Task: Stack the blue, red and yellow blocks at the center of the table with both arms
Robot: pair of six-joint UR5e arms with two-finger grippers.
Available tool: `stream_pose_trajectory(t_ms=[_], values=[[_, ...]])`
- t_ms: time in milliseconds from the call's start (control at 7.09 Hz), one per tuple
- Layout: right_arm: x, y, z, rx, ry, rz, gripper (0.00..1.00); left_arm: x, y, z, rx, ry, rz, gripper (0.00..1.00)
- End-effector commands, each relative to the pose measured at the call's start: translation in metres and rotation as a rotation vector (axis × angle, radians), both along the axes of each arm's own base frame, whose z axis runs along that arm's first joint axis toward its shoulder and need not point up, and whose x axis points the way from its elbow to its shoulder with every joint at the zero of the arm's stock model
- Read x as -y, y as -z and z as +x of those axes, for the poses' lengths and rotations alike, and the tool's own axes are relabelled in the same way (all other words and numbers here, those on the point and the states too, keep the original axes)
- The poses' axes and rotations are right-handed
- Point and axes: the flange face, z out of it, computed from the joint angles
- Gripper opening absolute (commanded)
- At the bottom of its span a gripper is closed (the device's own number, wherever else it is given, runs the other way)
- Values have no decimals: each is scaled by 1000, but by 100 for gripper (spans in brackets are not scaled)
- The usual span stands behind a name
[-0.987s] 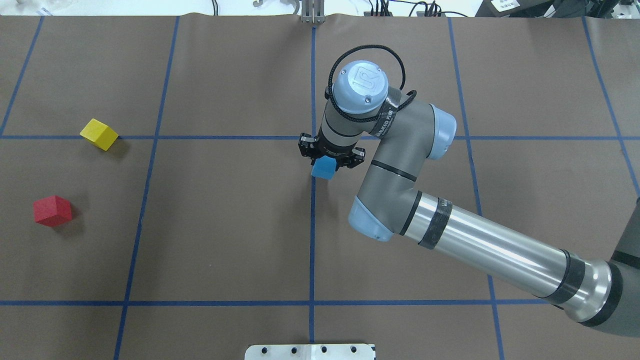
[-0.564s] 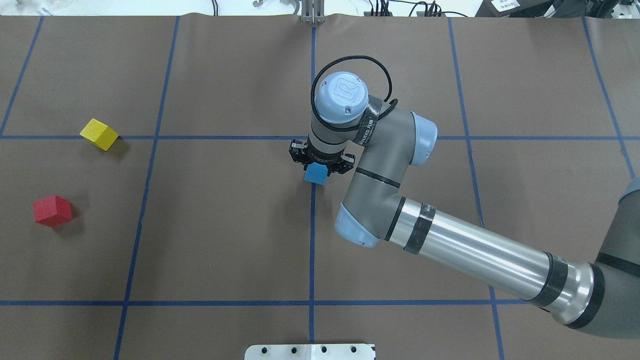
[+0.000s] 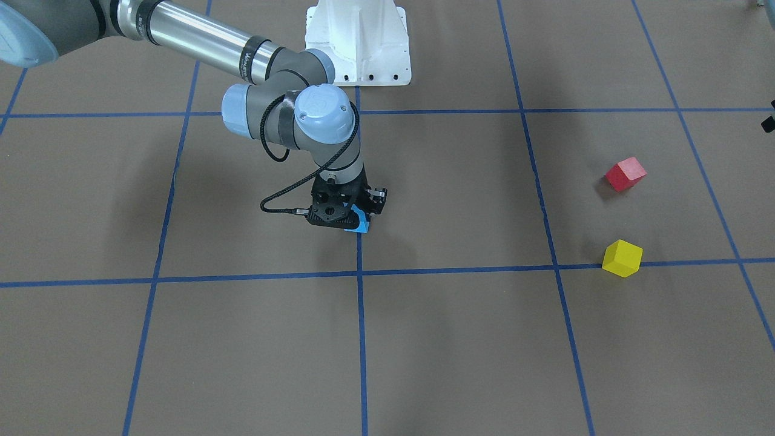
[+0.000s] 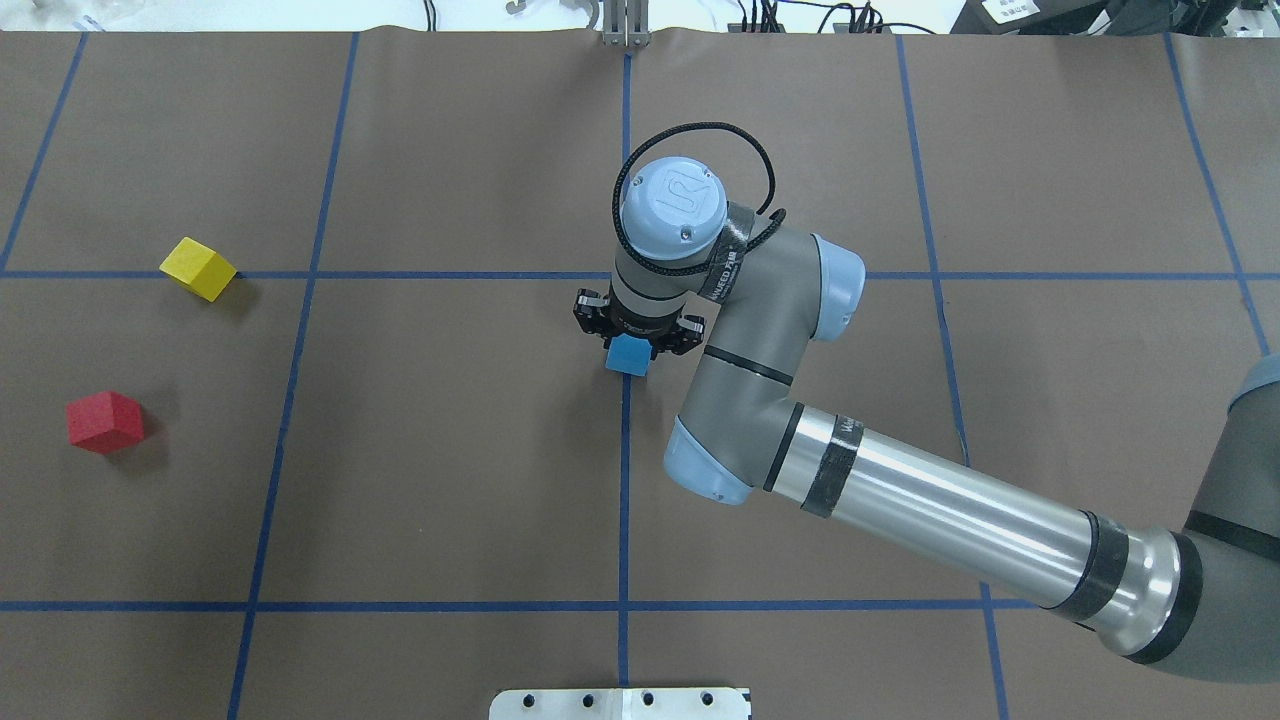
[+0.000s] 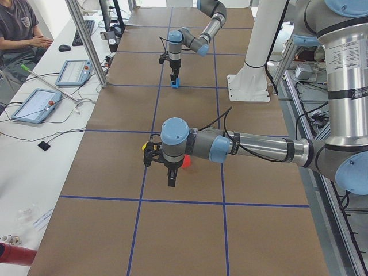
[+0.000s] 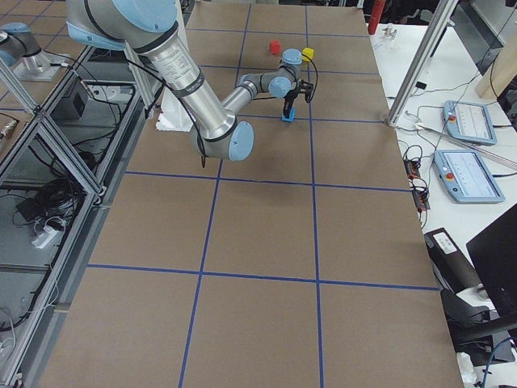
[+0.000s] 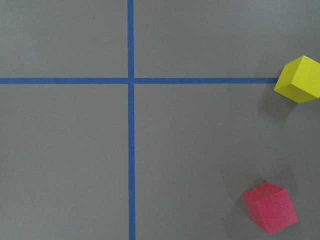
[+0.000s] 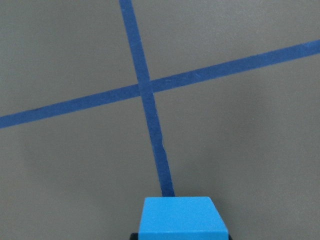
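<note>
Shifted since a second ago, the right arm has carried its right pincer (image 4: 637,333) and the small solid blue cube (image 4: 629,354) onto the tape line running robotward from the central crossing of blue tape lines (image 4: 626,275). Before, the cube hung just off that line on the robot's right. The pincer points straight down and is clamped on the cube, one finger on each side. The cube is very low, but whether it touches the brown paper-covered counter (image 4: 450,480) cannot be told.

Bare paper lies all round the crossing, with open room on every side but the arm's own. Far to the robot's left of the crossing, the small yellow cube (image 4: 198,268) sits on the cross line. The small red cube (image 4: 104,421) lies robotward of it, the two apart. The left pincer (image 5: 171,181) hovers near that pair; whether its fingers are apart or together cannot be told.

Past the counter's edge opposite the robot, a seated operator (image 5: 20,31) is at a white side desk (image 5: 34,155).
</note>
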Motion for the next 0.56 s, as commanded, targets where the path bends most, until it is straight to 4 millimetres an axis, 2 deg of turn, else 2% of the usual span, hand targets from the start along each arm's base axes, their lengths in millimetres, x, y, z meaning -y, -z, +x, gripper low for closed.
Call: stream_pose_trajectory(t_ms=[0,141,282,423], values=[[-5,0,-5,-9,36,59,38,0,1,0,0,0,1,100],[-6,0,-6,-9,38,60,59,1,2,0,0,0,5,100],[-6,0,-6,-10,37,61,99,1,2,0,-1,4,1,100],[-6,0,-6,-10,36,62,100,1,2,0,-1,5,-1,100]])
